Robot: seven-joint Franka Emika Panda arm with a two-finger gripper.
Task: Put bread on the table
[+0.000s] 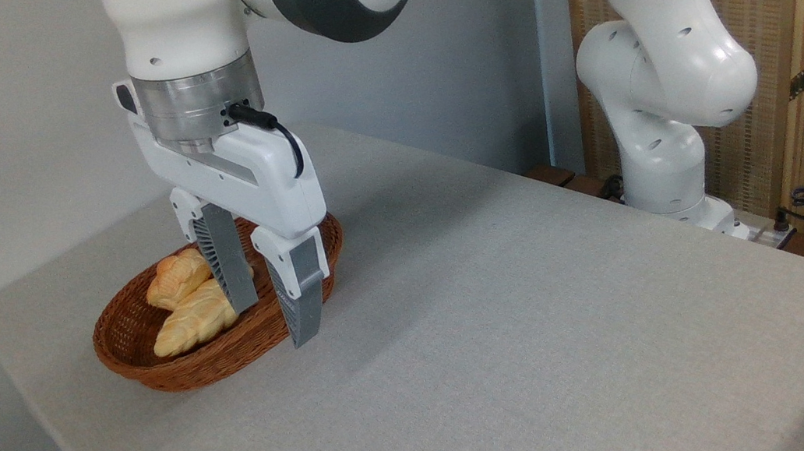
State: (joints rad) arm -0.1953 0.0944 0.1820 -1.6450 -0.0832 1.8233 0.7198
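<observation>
The arm [662,63] has glossy white rounded shells dotted with small dark screw holes, and a dark grey band at one joint. A brushed silver metal ring sits just above the white gripper [272,307] body, where a black cable plugs in and loops down. The two grey fingers [300,303] are ribbed plastic in white mounts.

The counter [512,336] is showing a light grey with a fine woven texture. The wicker basket [178,367] is showing reddish brown. Inside it, the bread [177,277] is glowing golden orange with ridged folds, and the braided loaf [195,321] is looking paler yellow. The arm [662,63] is showing white with dark grey bands; the gripper [275,322] is carrying grey ribbed fingers [302,314].
</observation>
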